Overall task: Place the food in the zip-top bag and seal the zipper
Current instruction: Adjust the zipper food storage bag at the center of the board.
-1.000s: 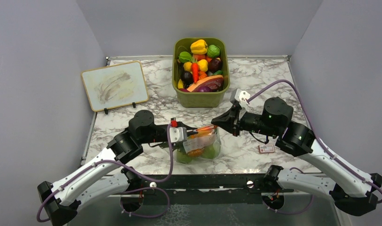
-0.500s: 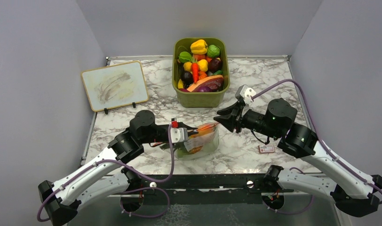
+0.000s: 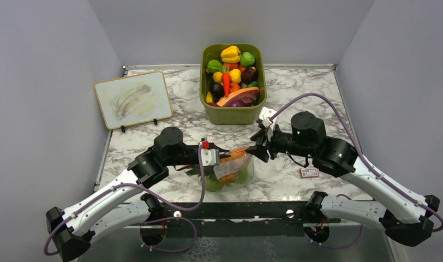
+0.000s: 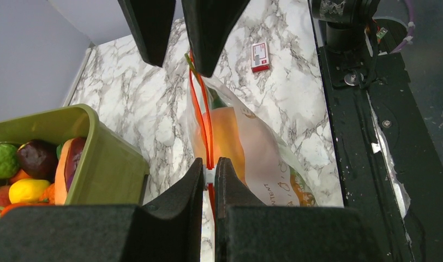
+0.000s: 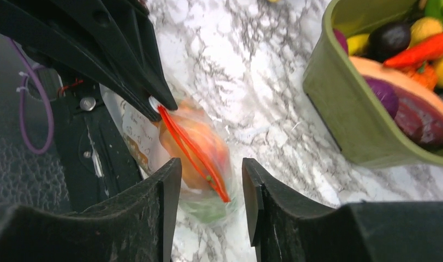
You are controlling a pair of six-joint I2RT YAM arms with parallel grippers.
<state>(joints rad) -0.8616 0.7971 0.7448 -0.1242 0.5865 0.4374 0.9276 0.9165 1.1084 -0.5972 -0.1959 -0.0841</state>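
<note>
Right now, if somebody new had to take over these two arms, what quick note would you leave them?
Left claw: shut on one end of the thin orange-red zipper strip.
Right claw: open, fingers either side of the strip's other end, not gripping.
The clear crinkly plastic bag sits between the arms, orange and green toy food inside.
Done: food appears bagged.
To do: the strip's two halves look parted, so press it shut along its length.
</note>
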